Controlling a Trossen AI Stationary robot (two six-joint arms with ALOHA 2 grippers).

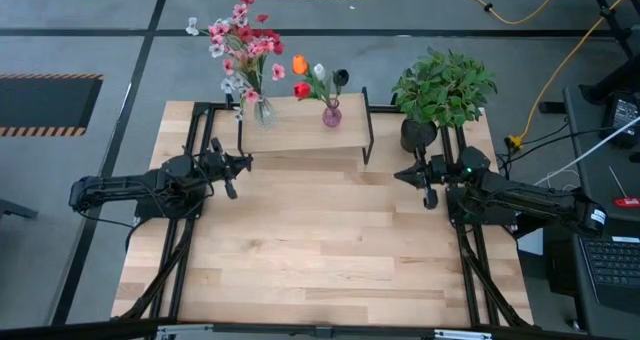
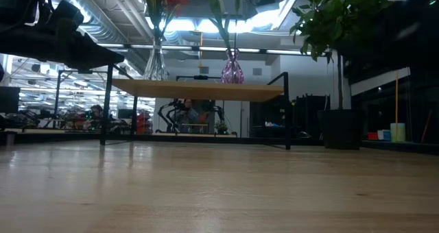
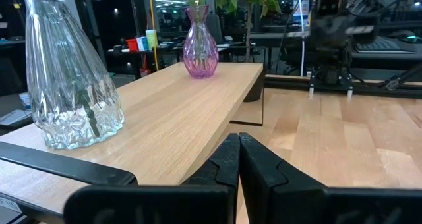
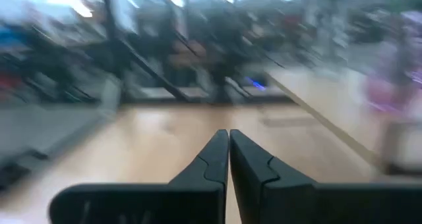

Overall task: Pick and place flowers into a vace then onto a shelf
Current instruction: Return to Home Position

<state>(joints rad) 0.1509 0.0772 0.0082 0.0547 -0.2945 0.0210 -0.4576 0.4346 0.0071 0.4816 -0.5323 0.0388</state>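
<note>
On the light wooden shelf (image 1: 300, 132) at the table's far side stand a clear glass vase (image 3: 69, 85) with pink, red and white flowers (image 1: 240, 45) and a small pink vase (image 3: 200, 47) with orange, red, white and dark blooms (image 1: 318, 78). My left gripper (image 1: 240, 162) is shut and empty, level, at the table's left by the shelf's near left corner. My right gripper (image 1: 403, 176) is shut and empty, level, at the table's right, near the shelf's right leg.
A bushy green plant in a black pot (image 1: 440, 90) stands at the table's far right corner, just behind my right arm. The shelf's black frame legs (image 1: 368, 140) stand on the tabletop. The wooden tabletop (image 1: 320, 250) lies bare toward the near edge.
</note>
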